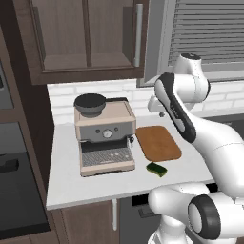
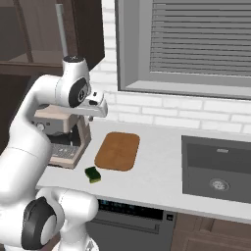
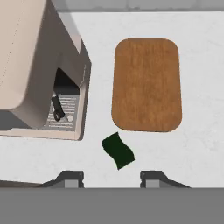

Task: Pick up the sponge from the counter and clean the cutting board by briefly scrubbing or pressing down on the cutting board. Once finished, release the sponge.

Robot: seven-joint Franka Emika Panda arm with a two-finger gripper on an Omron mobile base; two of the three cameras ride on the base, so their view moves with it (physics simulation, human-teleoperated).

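The sponge (image 1: 156, 168) (image 2: 92, 174) (image 3: 117, 150), a small dark green block, lies on the light counter (image 1: 66, 176) (image 2: 157, 179) (image 3: 197, 144) just off the near corner of the cutting board (image 1: 158, 143) (image 2: 117, 151) (image 3: 147, 85). The board is a brown wooden rectangle with rounded corners, lying flat with nothing on it. My gripper (image 3: 112, 177) (image 2: 97, 112) hangs high above the counter and looks straight down. Its two fingertips stand apart with nothing between them. In the hand view the sponge sits just above the gap between the tips.
A beige coffee machine (image 1: 104, 136) (image 2: 61, 137) (image 3: 30, 65) stands on the counter left of the board. A grey sink (image 2: 218, 169) is sunk into the counter to the right. White brick wall and a window with blinds (image 2: 196, 44) rise behind; wooden cabinets (image 1: 86, 38) hang above the machine.
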